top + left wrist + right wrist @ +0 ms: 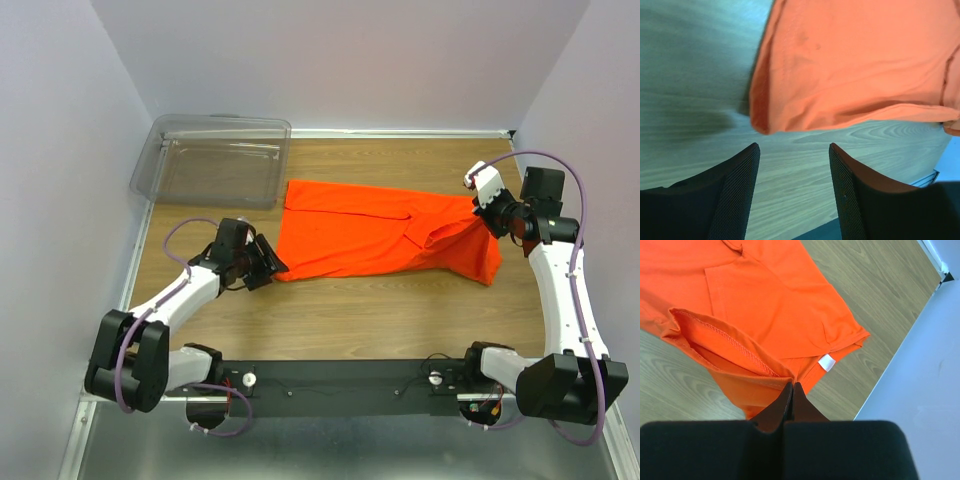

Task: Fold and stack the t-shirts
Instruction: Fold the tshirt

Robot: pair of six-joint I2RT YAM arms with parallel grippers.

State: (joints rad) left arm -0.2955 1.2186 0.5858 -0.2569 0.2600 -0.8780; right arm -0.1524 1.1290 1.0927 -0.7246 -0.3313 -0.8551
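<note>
Wood-grain counter (400, 310) is carrying one orange t-shirt (370, 235). It is lying crosswise at mid-counter, fairly flat on its left part and bunching toward the right. Clear plastic bin (215, 160) is sitting at the far left corner, close to the shirt's far left corner; I cannot tell whether they are touching.

Right gripper (792, 386) is pinching the shirt, fingers pressed together on a stitched edge of the fabric, with the white tag (827, 362) showing just beyond. From overhead, that end is rising off the counter into a peak at the gripper. Judgement: the hold is lifting or tensioning the right side for a fold.

Left gripper (794, 147) is hovering low over bare wood, fingers apart and nothing between them, pointing at the shirt's near left corner just ahead. Judgement: it is lining up for a matching grasp, so both ends can be carried together.

Fold is looking not yet made, and no stack is showing. Risk: the corner is lying flat, so the fingers may be catching only one layer or pushing it along.
</note>
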